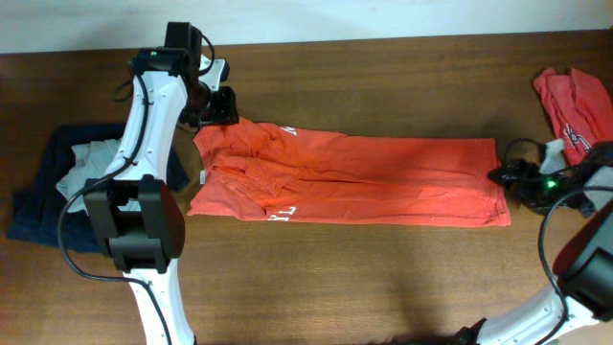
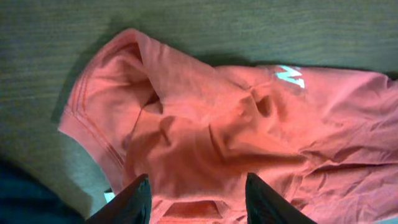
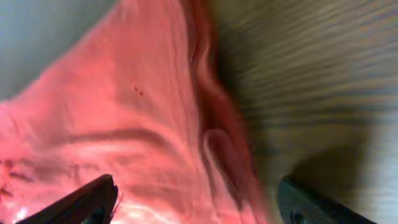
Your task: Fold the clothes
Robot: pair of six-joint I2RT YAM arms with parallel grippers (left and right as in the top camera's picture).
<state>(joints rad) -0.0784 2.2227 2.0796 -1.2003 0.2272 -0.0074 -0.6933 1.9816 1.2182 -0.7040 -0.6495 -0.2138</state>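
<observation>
One orange-red T-shirt (image 1: 383, 177) is laid flat across the middle of the wooden tabletop (image 1: 383, 287). It is folded into a long band whose length runs from left to right. White print (image 1: 287, 131) is visible at the upper and lower edges near its left end.

The left pincer (image 1: 218, 105) is positioned over the upper left corner of the band. In the left wrist view its fingers (image 2: 134, 202) are seen spread apart, with bunched fabric below them and nothing clamped.

The right pincer (image 1: 500, 176) is positioned at the right end of the band. In the right wrist view its jaws are seen wide apart, with the hem lying loose between them.

A second orange-red T-shirt (image 1: 573, 101) is heaped at the far right edge of the tabletop. A pile of dark blue cloth (image 1: 43, 206), with a pale garment (image 1: 86, 163) on top, is located at the left edge.
</observation>
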